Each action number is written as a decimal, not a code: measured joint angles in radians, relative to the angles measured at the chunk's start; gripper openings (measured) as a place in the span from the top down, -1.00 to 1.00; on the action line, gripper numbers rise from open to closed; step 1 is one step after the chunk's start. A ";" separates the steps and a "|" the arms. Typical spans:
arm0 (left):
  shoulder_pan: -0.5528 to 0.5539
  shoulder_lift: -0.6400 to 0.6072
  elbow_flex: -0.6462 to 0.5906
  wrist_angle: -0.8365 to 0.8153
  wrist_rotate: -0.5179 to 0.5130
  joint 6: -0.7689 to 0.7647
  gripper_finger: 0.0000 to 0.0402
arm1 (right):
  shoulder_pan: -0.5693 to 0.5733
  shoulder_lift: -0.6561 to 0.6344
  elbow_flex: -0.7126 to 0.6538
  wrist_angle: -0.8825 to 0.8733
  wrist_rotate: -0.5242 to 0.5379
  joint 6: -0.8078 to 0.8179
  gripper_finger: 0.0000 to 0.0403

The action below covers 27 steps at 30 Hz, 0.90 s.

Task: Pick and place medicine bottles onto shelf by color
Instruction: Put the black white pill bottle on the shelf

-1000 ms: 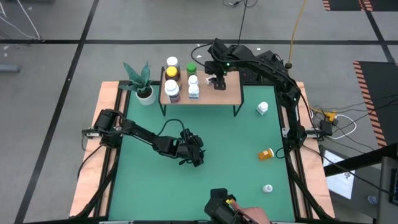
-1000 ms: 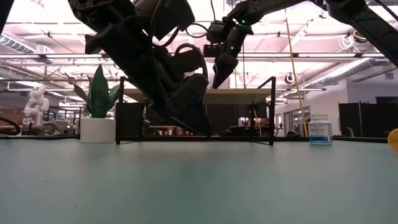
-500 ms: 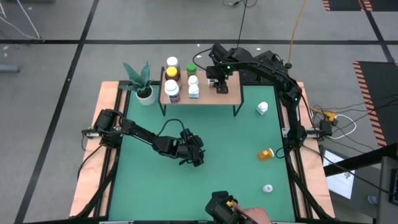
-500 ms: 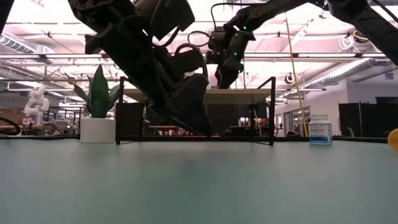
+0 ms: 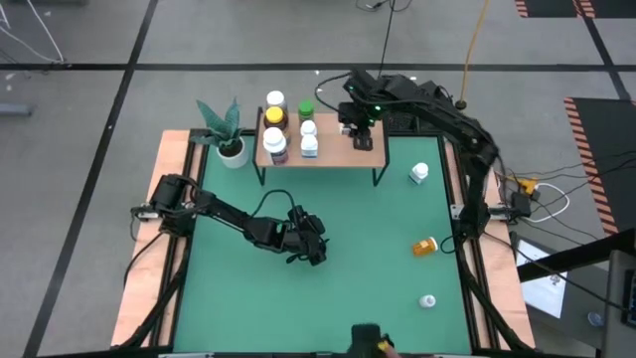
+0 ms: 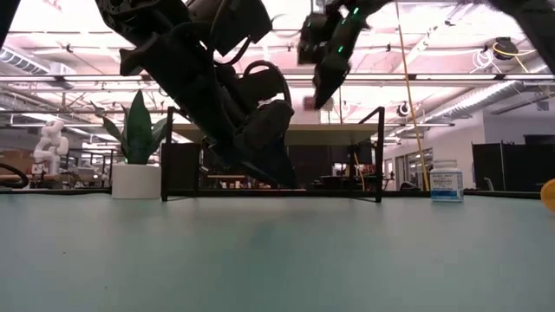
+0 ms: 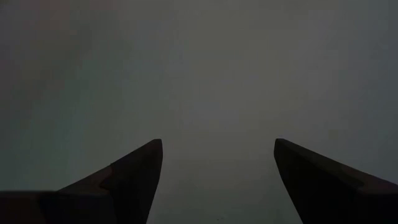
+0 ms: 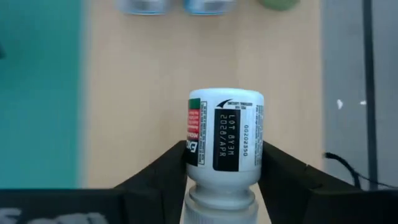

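My right gripper [image 8: 221, 186] was above the right part of the low light-wood shelf on thin black legs [image 5: 373, 154], which I take as my landmark. Its two dark fingers were closed around a small white medicine bottle with a black-and-white printed label [image 8: 225, 146], one finger on each side of the bottle, and the bottle was held over the bare wood of the shelf top. In the low view the same gripper [image 6: 323, 94] hung a little above the shelf board, not touching it.

On the left part of the shelf stood a group of bottles close together: a white-capped bottle with a dark label [image 5: 274, 145], a white bottle with a blue label [image 5: 309, 145], an amber bottle with a yellow cap [image 5: 275, 102] and a green-capped bottle [image 5: 306, 107].

On the green worktop [image 5: 358, 249], to the right of the shelf, stood one white bottle [image 5: 419, 173]. Further from the shelf, towards the near right side, an orange bottle [image 5: 425, 246] lay on its side, and beyond it was a small white bottle [image 5: 427, 300].

My left gripper [image 5: 310, 249] waited in front of the shelf, low over the middle of the worktop, with its fingers wide apart and nothing between them.
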 joint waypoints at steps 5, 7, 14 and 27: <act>0.000 0.000 0.000 0.000 0.000 -0.039 -0.56 | 0.096 -0.183 -0.215 0.046 -0.005 0.078 0.25; -0.004 0.000 0.000 0.001 0.001 -0.054 -0.56 | 0.153 -0.279 -0.336 0.091 -0.004 0.138 0.25; -0.024 0.000 0.000 0.121 0.155 0.036 -0.56 | 0.460 -0.562 -0.786 0.433 0.005 0.394 0.23; -0.030 0.000 0.000 0.329 0.269 0.114 -0.56 | 0.890 -0.627 -1.334 1.189 0.292 0.832 0.22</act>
